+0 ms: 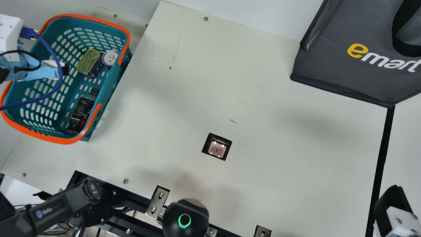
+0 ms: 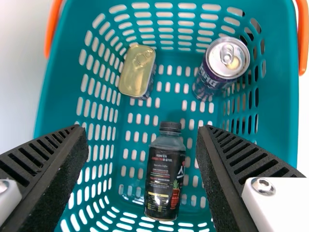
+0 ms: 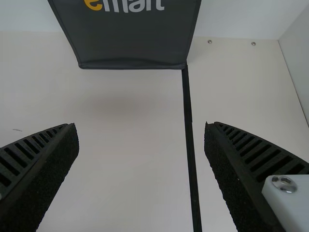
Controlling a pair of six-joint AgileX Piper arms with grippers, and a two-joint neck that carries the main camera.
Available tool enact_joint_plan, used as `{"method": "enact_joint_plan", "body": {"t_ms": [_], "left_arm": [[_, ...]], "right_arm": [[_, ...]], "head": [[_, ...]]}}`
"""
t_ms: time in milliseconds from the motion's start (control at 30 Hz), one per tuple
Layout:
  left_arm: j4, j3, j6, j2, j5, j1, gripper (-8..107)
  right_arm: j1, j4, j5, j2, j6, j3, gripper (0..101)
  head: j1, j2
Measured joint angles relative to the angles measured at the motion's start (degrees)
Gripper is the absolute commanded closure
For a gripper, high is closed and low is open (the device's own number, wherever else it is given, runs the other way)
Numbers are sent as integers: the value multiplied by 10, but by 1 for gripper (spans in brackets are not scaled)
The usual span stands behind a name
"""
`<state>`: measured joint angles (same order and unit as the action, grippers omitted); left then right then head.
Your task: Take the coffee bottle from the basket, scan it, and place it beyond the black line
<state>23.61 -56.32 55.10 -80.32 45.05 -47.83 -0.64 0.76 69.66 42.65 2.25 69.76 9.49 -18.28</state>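
Hovering over the basket (image 1: pixel 113 80) at the left of the desk (image 1: pixel 263 184), the left end effector (image 1: pixel 65 68) has its two ribbed fingers spread wide, with nothing gripped. The coffee bottle (image 1: pixel 80 113) lies inside the basket, in its near part, its dark cap pointing toward the far end. From the left wrist view, the bottle appears in the gap between the fingers, touching neither. Farther back in the same basket are a flat tin (image 1: pixel 88 61) with a gold-green lid and, just to its right, a round can (image 1: pixel 110 58) with its silver top up. The basket is teal, with slotted walls and orange handles (image 1: pixel 126 33).

Over at the near right, by the black line (image 1: pixel 381 154), is the right end effector (image 1: pixel 389 204). Its fingers are wide apart too, and they hold nothing; the right wrist view has the line running between them, with desk on both sides of it. A dark grey bag (image 1: pixel 329 59) stands at the far right, its near bottom corner meeting the line's far end. Set into the desk near its middle, well apart from the basket, is a small lit scanner window (image 1: pixel 217 148) with a black surround.
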Motion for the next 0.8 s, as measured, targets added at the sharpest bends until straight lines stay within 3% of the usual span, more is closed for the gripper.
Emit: {"method": "enact_joint_plan", "body": {"t_ms": [500,800], "left_arm": [[32,14,55,-50,-9,-7,9],[39,-9,88,-92,-3,-12,9]], "right_arm": [[0,0,0,0,0,0,10],[0,0,0,0,0,0,10]], "head": [[0,0],[0,0]]}}
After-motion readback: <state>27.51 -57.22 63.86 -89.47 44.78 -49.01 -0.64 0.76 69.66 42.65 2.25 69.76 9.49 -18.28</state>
